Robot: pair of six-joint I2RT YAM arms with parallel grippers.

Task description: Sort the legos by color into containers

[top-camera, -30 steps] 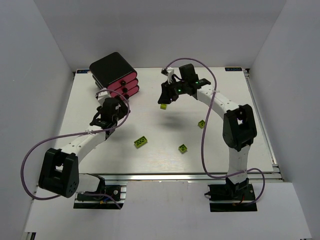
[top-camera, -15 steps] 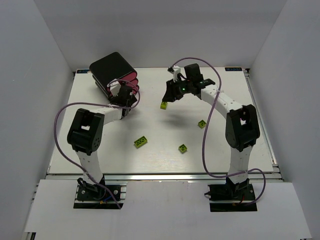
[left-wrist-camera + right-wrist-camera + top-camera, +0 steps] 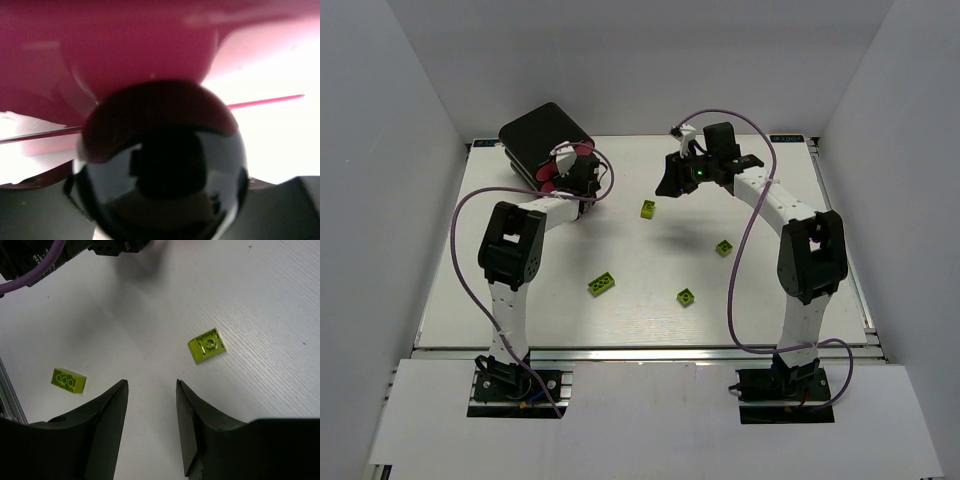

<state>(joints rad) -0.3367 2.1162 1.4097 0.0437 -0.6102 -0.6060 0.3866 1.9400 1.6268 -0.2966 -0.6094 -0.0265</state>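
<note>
The black cabinet stands at the far left with its pink drawers facing the table. My left gripper is pressed up against the drawer fronts. In the left wrist view a black knob fills the frame under a pink drawer front and hides the fingertips. My right gripper hovers open and empty above the table. Lime legos lie at the centre, right, front left and front middle. Two of these legos show in the right wrist view.
White walls enclose the table on three sides. My left arm's purple cable loops over the left side of the table. The right arm's cable hangs by the right lego. No purple or dark green legos are in view.
My left arm moved in closer to the cabinet, and its gripper now sits at the drawer fronts. My right gripper drew back and to the right, away from the centre lime lego.
</note>
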